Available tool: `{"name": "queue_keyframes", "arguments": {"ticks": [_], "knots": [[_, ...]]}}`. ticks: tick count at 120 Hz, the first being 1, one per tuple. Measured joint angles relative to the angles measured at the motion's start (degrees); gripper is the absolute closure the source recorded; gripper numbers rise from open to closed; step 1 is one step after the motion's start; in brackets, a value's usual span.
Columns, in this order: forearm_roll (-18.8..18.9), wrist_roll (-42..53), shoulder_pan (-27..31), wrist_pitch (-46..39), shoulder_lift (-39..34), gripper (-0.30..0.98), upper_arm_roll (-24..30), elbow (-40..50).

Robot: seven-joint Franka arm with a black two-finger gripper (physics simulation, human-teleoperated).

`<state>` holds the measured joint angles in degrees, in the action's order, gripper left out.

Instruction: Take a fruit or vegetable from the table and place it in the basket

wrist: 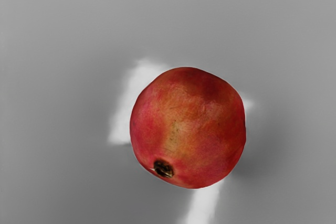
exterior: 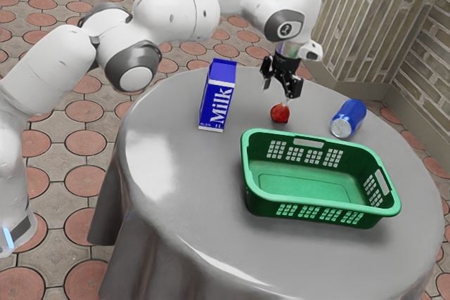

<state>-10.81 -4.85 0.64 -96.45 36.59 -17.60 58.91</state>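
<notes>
Gripper point(exterior: 275, 94): open, empty, above pomegranate point(exterior: 280, 114), at basket's point(exterior: 253, 182) 11 o'clock in exterior view; round grey table point(exterior: 158, 205), tiled floor point(exterior: 42, 177), brick wall point(exterior: 358, 26); skin mottled red, crown dark

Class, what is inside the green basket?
No object can be seen in the green basket, just its floor and walls; the near wall hides the strip behind it.
</notes>
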Motion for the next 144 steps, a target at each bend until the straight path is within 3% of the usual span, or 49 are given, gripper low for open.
{"name": "queue_keyframes", "arguments": {"ticks": [144], "knots": [[-1.03,-2.62,-0.16,-8.11,3.79,0.0,0.72,1.94]]}}
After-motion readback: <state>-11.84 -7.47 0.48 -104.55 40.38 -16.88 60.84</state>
